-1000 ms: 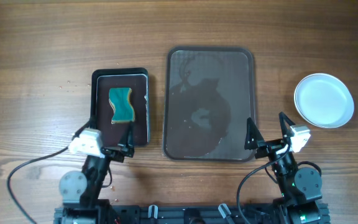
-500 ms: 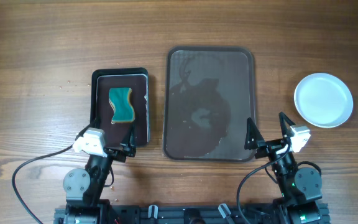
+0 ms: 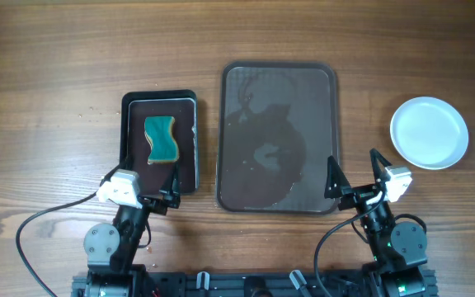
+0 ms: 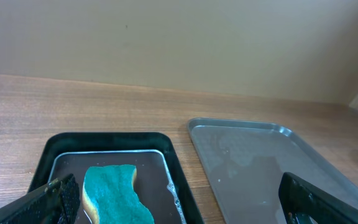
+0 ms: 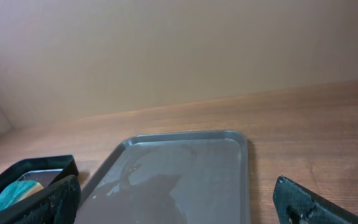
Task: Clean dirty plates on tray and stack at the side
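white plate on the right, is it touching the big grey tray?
Apart. The overhead view shows the white plate lying to the right of the tray, with a plain strip of bare wooden table between the two rims.

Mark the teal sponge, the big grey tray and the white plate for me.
teal wavy-edged sponge [image 3: 162, 139]: overhead view, middle of its top face.
large dark grey rectangular tray [image 3: 250, 91]: overhead view, bare floor near its far left corner.
round white shallow plate [image 3: 430, 132]: overhead view, its centre.

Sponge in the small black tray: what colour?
Teal sponge, pale yellow edge; left wrist view shows it best.
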